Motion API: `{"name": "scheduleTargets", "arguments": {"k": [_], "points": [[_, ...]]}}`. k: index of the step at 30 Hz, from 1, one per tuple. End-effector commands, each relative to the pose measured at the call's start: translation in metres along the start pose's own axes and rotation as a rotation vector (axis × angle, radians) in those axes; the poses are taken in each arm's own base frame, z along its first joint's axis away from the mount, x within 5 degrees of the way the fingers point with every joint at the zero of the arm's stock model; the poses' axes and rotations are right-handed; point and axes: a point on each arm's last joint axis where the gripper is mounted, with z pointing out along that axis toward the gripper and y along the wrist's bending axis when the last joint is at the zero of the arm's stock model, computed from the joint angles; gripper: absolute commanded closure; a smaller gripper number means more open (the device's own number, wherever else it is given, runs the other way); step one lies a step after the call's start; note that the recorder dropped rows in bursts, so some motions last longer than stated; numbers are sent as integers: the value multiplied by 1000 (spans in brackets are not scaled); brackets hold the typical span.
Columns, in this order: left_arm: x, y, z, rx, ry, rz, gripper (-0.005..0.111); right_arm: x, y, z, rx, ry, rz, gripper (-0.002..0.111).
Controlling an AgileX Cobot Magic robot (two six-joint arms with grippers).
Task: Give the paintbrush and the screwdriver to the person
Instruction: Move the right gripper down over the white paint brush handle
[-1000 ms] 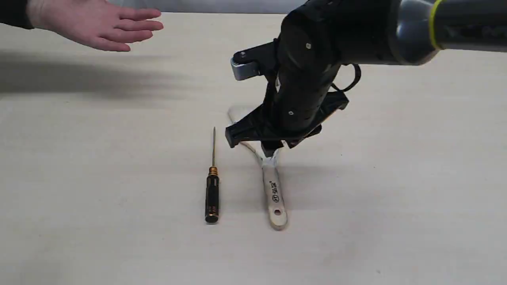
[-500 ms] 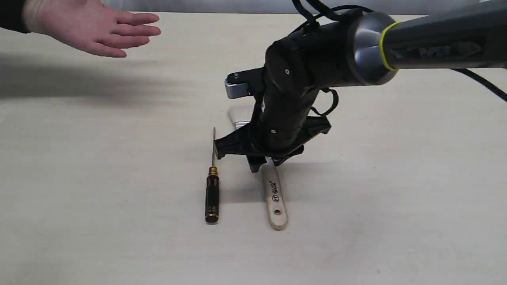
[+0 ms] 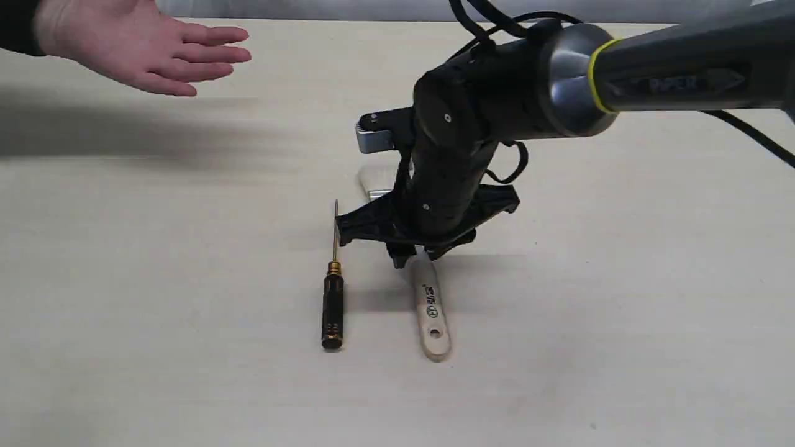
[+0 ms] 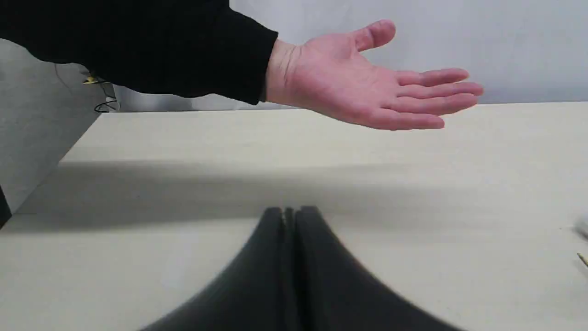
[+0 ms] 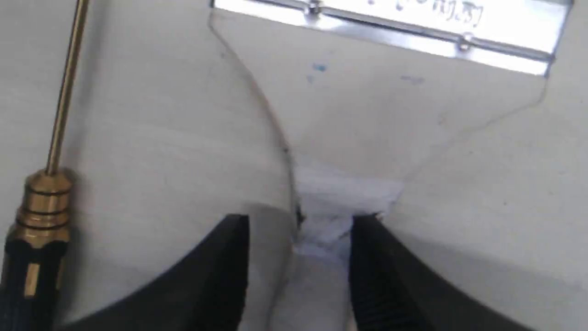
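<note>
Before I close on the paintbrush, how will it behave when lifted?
The paintbrush looks flat and wooden, so probably stiff and unlikely to roll. The right gripper straddles its narrow neck by the ferrule, so the long handle may tip downward.

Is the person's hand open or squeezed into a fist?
Open: the hand is held palm up, its fingers stretched out straight, with nothing in it.

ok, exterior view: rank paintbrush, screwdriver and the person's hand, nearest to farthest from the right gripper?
1. paintbrush: directly under the right gripper, its handle neck between the open fingers.
2. screwdriver: lying on the table just beside the brush, on the view's left.
3. person's hand: far upper left of the view, palm open, held above the table.
</note>
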Motion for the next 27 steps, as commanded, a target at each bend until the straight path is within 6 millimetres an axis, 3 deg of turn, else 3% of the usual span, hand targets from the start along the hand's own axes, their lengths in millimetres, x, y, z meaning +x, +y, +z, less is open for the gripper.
{"name": "scheduleTargets", "arguments": {"k": [1,19,27], "points": [[0,0,0,7,-5,-5,107,2,-1,4,22,17,-14,68],[0,0,0,7,-5,-5,107,0,-4,6,39,0,-12,68],[0,0,0,6,-7,-3,107,4,-5,40,60,52,6,68]]}}
